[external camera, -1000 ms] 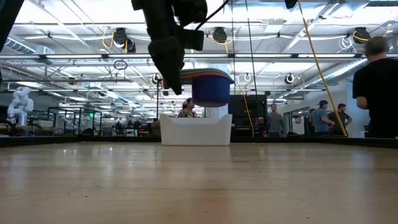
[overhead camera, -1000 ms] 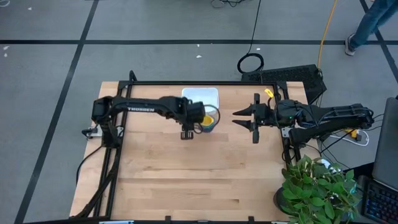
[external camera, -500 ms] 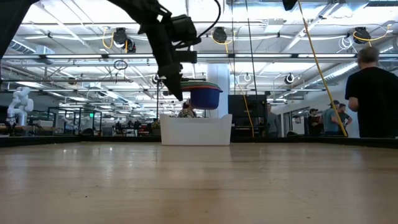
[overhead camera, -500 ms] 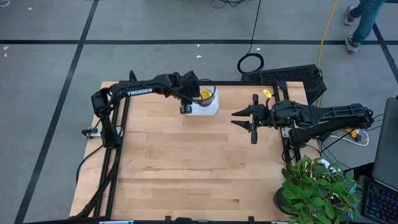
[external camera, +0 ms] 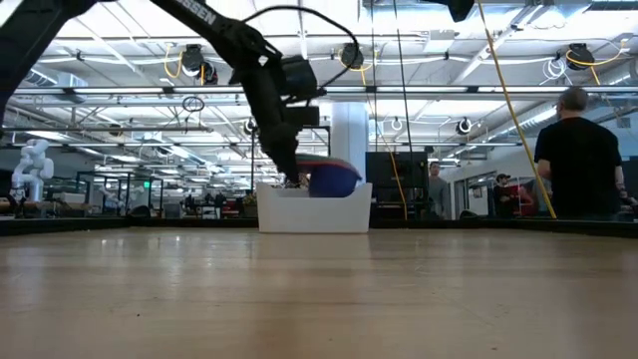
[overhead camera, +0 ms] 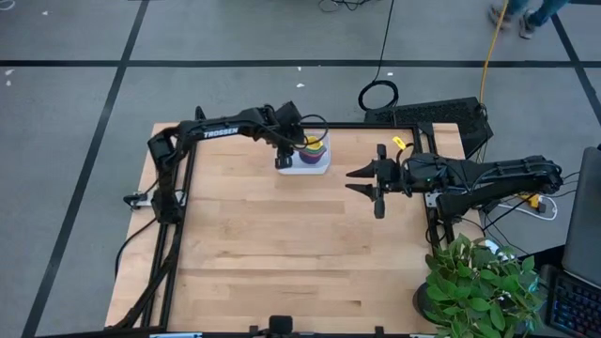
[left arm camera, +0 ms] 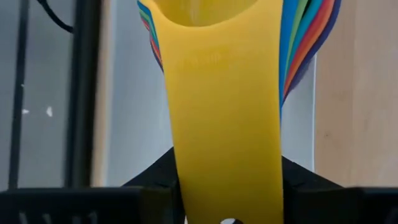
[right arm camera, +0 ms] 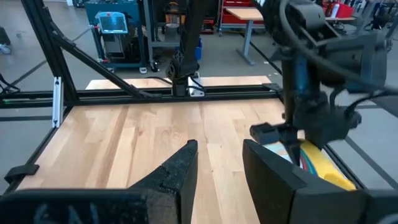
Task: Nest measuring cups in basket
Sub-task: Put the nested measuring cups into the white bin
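The measuring cups [overhead camera: 314, 147] are nested in one stack, yellow innermost, with their handles fanned in several colours [left arm camera: 309, 43]. My left gripper [overhead camera: 285, 156] is shut on those handles at the table's far edge. The stack [external camera: 330, 178] sits down inside the white basket [external camera: 315, 211], only its upper part showing above the wall. The basket [overhead camera: 311, 167] stands on the table by the far rail. My right gripper [overhead camera: 362, 178] hovers open to the right of the basket, its fingers [right arm camera: 181, 167] pointing toward the table's left. My left gripper holds the stack by its stacked handles, yellow one on top [left arm camera: 227, 168], which run back between the two fingers [left arm camera: 148, 186]. It comes slanting down from the table's left. The cups sit tilted within the basket; whether their bottom touches its floor is hidden by the wall.
The black frame rail [overhead camera: 254, 126] runs along the far edge just behind the basket. Bare wooden tabletop [overhead camera: 282, 253] stretches toward the near edge. A potted plant [overhead camera: 479, 282] stands at the near right corner. People stand in the room beyond [external camera: 578, 150].
My left gripper has carried the nested cups from just in front of the basket back over it, then down, so the stack now sits inside the basket. It has stayed shut on the handles throughout.
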Available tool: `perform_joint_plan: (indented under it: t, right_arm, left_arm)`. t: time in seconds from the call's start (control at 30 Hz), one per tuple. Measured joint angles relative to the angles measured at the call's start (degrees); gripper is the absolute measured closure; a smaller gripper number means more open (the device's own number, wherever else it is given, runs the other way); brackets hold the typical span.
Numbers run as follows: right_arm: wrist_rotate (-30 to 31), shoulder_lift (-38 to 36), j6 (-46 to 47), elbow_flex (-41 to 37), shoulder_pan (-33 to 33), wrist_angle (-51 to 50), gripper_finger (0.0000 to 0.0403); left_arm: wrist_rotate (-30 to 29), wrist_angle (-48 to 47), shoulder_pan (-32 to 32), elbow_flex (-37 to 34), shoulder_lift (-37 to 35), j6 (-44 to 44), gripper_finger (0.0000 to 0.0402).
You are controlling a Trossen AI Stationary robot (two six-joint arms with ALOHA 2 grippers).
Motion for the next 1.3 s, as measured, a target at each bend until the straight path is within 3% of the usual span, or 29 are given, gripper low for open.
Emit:
perform_joint_plan:
  t: [0.3, 0.6, 0.77, 1.3]
  right_arm:
    - [0.00, 0.02, 0.22, 0.00, 0.00, 0.01, 0.0284]
    - [0.00, 0.02, 0.09, 0.00, 0.00, -0.02, 0.0284]
    - [0.00, 0.02, 0.02, 0.00, 0.00, -0.02, 0.0284]
    - [0.15, 0.02, -0.59, 0.00, 0.00, -0.17, 0.0284]
  left_arm:
    - [0.12, 0.36, 0.07, -0.02, 4.92, 0.39, 0.0290]
    - [0.57, -0.02, 0.07, -0.02, 5.43, 2.31, 0.0368]
    - [-0.21, 0.03, -0.19, -0.02, 5.43, 3.12, 0.0376]
    - [-15.29, 2.69, -3.30, -0.17, 1.85, 4.39, 0.0376]
